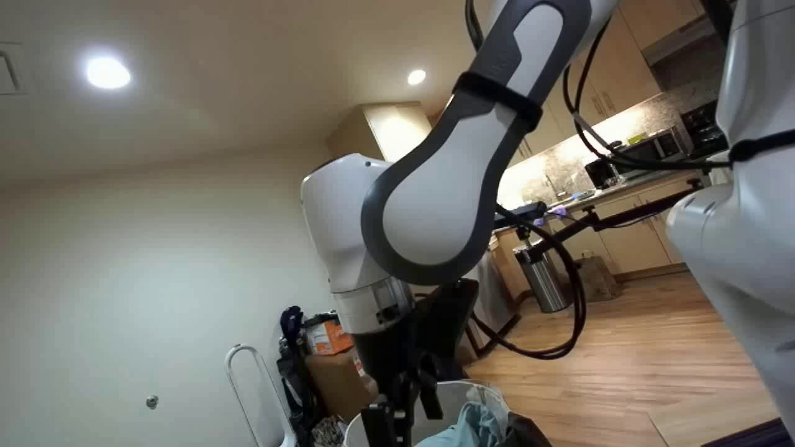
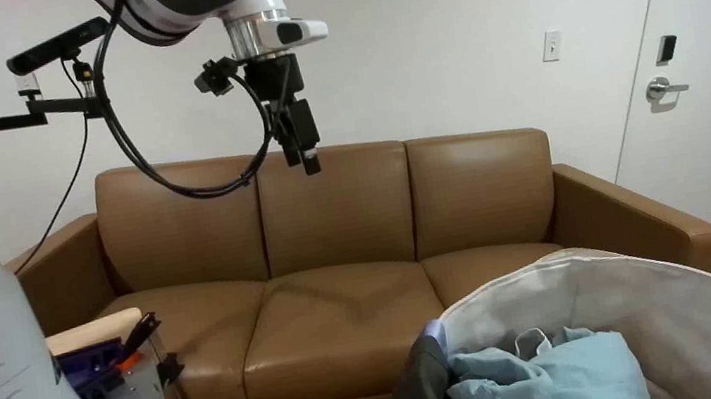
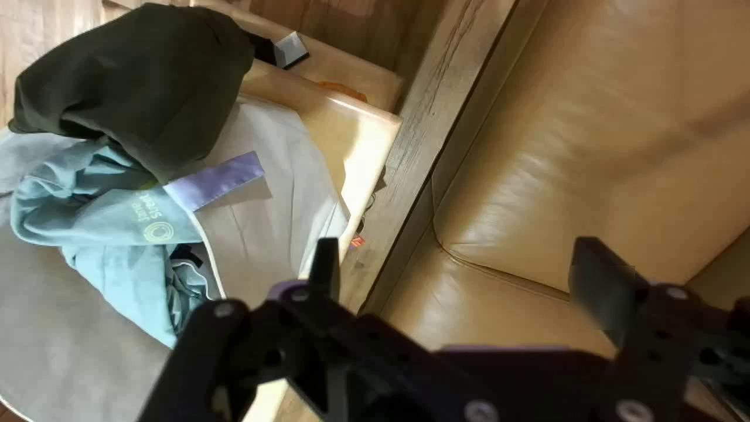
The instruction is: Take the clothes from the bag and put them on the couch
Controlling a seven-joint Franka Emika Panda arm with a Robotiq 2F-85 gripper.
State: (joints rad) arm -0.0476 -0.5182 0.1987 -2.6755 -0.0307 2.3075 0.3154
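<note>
so, in an exterior view, the bag (image 1: 456, 397) shows behind the claw (image 1: 407, 417). in an exterior view the couch (image 2: 347, 329) shows behind and below it, the bag lower to its right. in the wrist view it gapes wide, blue garment (image 3: 117, 223) and dark garment (image 3: 146, 88) off to its left.

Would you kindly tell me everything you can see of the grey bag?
The bag is light grey and soft-looking, apparently fabric, with a wide round mouth facing up and a white-edged rim bearing a lavender tab. It stands in front of the couch, its base hidden. A crumpled light blue garment lies inside against its wall; a dark garment drapes over the rim.
</note>
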